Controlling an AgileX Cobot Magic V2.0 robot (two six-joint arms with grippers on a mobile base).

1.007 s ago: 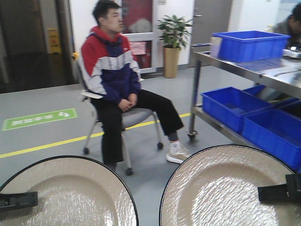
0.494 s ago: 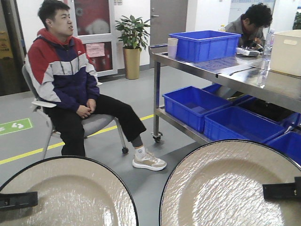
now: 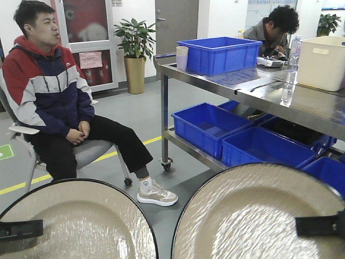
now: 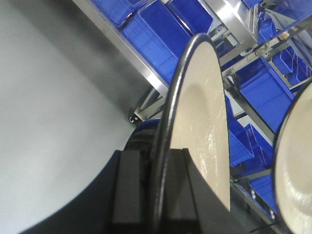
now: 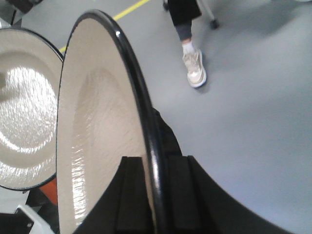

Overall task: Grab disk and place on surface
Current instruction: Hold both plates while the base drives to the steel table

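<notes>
Two disks show, both beige plates with a black rim. The left disk [image 3: 81, 221] [image 4: 204, 97] is held on edge by my left gripper [image 3: 38, 229] [image 4: 158, 155], whose jaws are shut on its rim. My right gripper [image 3: 302, 225] [image 5: 155, 160] is shut on the rim of the right disk [image 3: 253, 216] [image 5: 92, 122]. Both disks are held up in the air side by side, apart from each other. The right disk's edge [image 4: 295, 161] shows in the left wrist view, and the left disk [image 5: 24, 112] shows in the right wrist view. The surface is out of view.
A man [image 3: 48, 97] sits on a chair at the left. A steel rack table [image 3: 253, 86] at the right carries a blue bin [image 3: 218, 54] on top and more bins [image 3: 207, 124] on its lower shelf. A white bin [image 3: 322, 62], a second person [image 3: 272, 29] and a potted plant [image 3: 135, 48] stand further back.
The whole scene has slid left in the front view: the seated man and the steel table moved left. Both disks stay clamped in the grippers; the right one sits slightly further left.
</notes>
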